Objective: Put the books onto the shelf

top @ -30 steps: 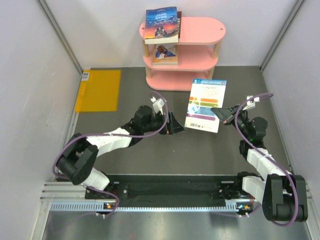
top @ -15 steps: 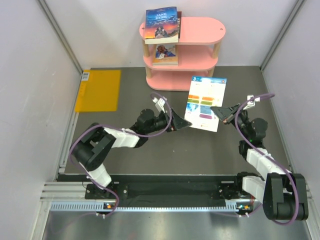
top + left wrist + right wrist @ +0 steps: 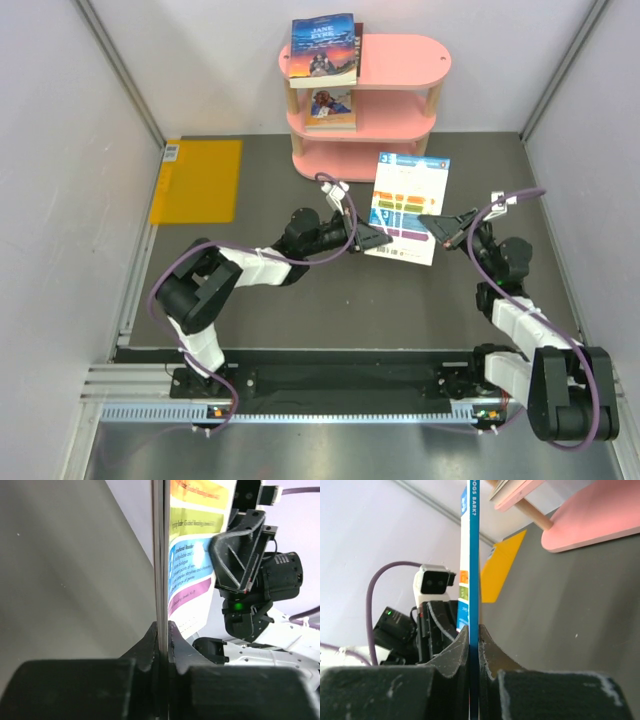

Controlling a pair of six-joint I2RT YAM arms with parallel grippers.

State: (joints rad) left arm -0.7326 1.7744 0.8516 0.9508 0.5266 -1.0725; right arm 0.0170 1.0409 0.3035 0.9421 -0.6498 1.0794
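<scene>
Left wrist view: my left pincer [image 3: 161, 626] newly clamps the thin white colour-striped paperback [image 3: 195, 555] that my right pincer [image 3: 474, 630] also grips; handover seems ready.

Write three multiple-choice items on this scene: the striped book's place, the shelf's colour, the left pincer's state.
1. The striped book is: A in front of the shelf; B on its top board; C under its lowest board.
2. The shelf is: A green; B pink; C white.
3. The left pincer is: A wide open; B shut on nothing; C shut on the striped book.
Answers: 1 A, the top view shows it in front of the shelf; 2 B, its boards are pink; 3 C, the left wrist view shows its fingers pressed on the book's edge.
</scene>
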